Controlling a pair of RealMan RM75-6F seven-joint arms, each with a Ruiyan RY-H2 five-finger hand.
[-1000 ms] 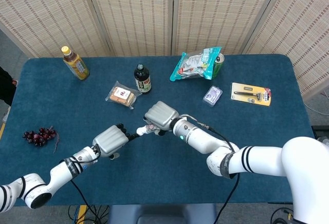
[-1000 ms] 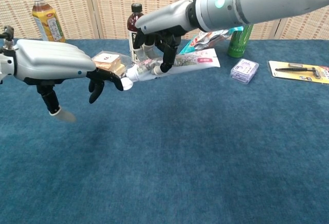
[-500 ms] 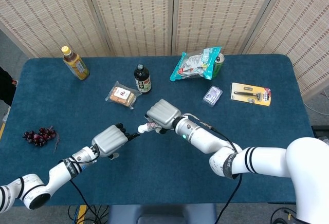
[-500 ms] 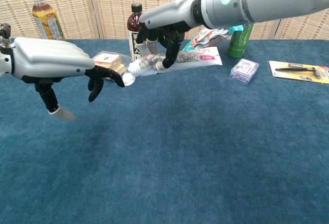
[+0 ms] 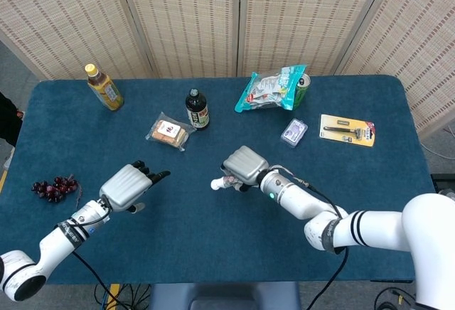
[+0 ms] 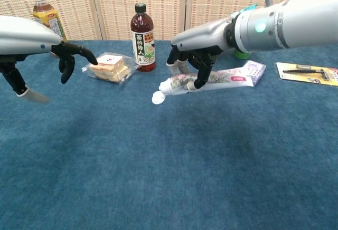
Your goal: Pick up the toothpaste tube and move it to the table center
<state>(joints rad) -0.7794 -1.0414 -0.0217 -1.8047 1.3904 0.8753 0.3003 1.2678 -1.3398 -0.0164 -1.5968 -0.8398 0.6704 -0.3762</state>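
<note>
The left hand [image 5: 126,186] has drawn back toward ten o'clock, fingers spread and holding nothing. The right hand [image 6: 191,69] now carries the toothpaste tube [image 6: 208,81] alone, just above the table [image 5: 213,239] near its center, so only setting it down remains.

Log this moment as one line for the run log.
right hand: holds white toothpaste tube, cap toward left | tube: above blue table, near center | left hand: open, holds nothing
</note>
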